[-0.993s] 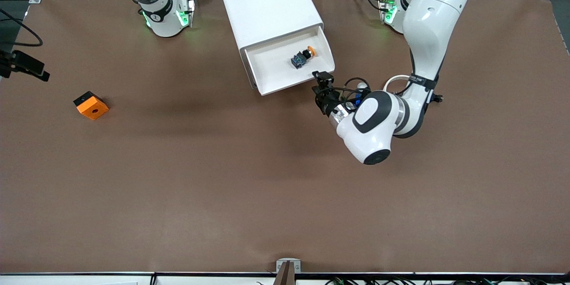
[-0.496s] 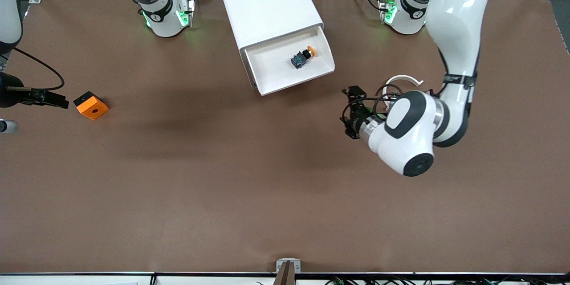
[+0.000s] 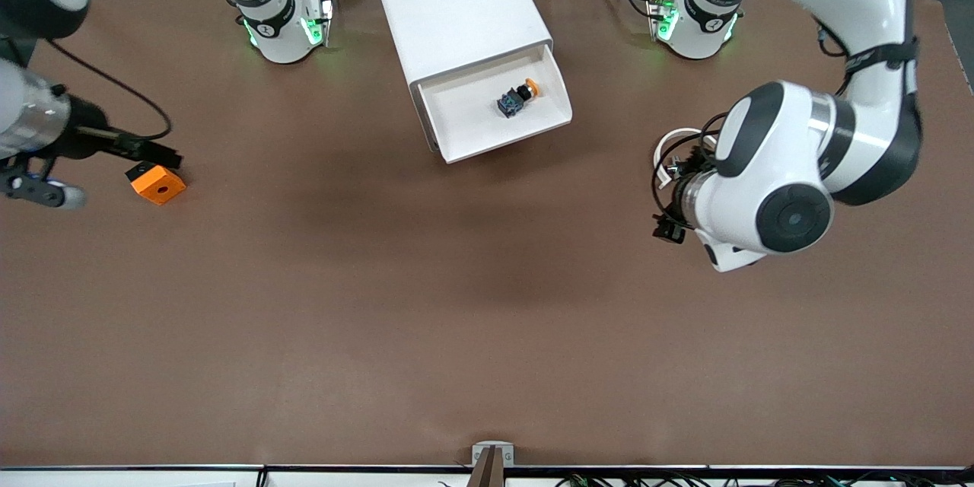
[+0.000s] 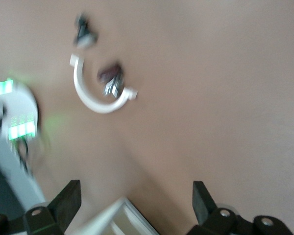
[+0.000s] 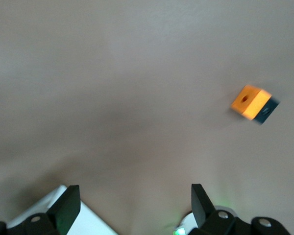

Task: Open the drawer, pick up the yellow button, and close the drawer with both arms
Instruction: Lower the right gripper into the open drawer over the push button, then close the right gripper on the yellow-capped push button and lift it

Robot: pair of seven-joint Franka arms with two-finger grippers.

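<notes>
The white cabinet (image 3: 456, 7) stands between the two arm bases, and its top drawer (image 3: 506, 141) is pulled out toward the front camera. The button (image 3: 518, 98), orange cap on a black-and-blue body, lies on its side in the drawer. My left gripper (image 3: 670, 202) hangs open and empty over bare table, off the drawer's corner toward the left arm's end. In the left wrist view the left gripper (image 4: 135, 200) frames a white drawer corner (image 4: 112, 218). My right gripper (image 3: 163, 158) is open and empty, high over the table near an orange block (image 3: 156, 184); the right wrist view shows the right gripper (image 5: 134, 205) wide apart.
The orange square block (image 5: 250, 102) with a black hole lies near the right arm's end of the table. A white C-shaped ring (image 4: 95, 98) and small dark pieces (image 4: 83, 34) lie under the left arm's wrist. A brown mat (image 3: 456, 319) covers the table.
My left gripper opened off the drawer's front corner and swung away toward the left arm's end. My right arm came in from the table's edge toward the orange block. The drawer stayed open.
</notes>
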